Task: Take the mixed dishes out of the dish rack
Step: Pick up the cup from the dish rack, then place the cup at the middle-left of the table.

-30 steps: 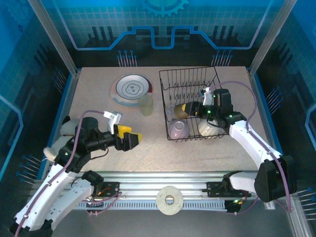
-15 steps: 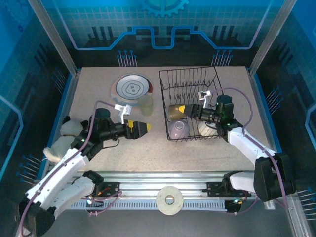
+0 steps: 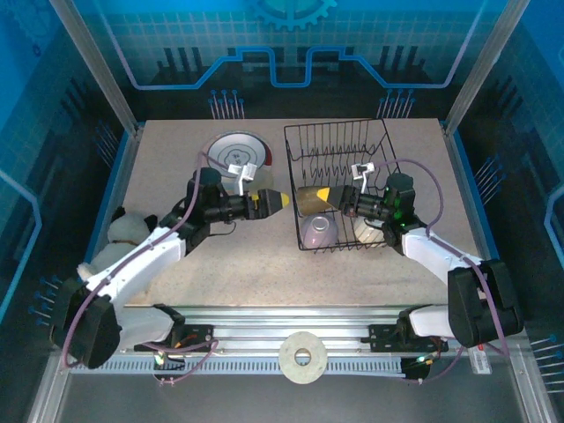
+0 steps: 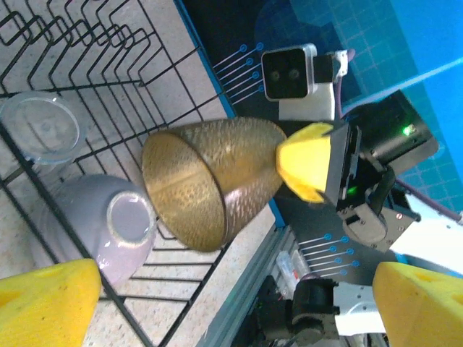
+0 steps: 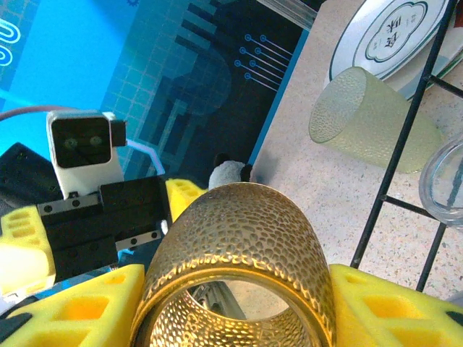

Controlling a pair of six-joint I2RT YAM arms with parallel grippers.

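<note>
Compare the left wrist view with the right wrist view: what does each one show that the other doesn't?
Left wrist: the lavender bowl, upside down. Right wrist: the pale green tumbler and a plate on the table past the dish rack. Both: the brown cup clamped in the right gripper, rack wires, and the open left gripper.

The brown cup [image 3: 308, 198], clamped sideways in the right gripper [image 3: 328, 194], hangs at the dish rack's [image 3: 339, 130] left wall and bars the way across it. The left gripper [image 3: 282, 202], jaws wide, stands just beside its mouth. Below, a lavender bowl [image 3: 319, 231] fills the rack's near-left corner. A frosted glass [image 5: 369, 119] and a plate [image 3: 231, 150] crowd the far side. The near desk [image 3: 264, 273] lies bare but for a plush toy at its left.
</note>
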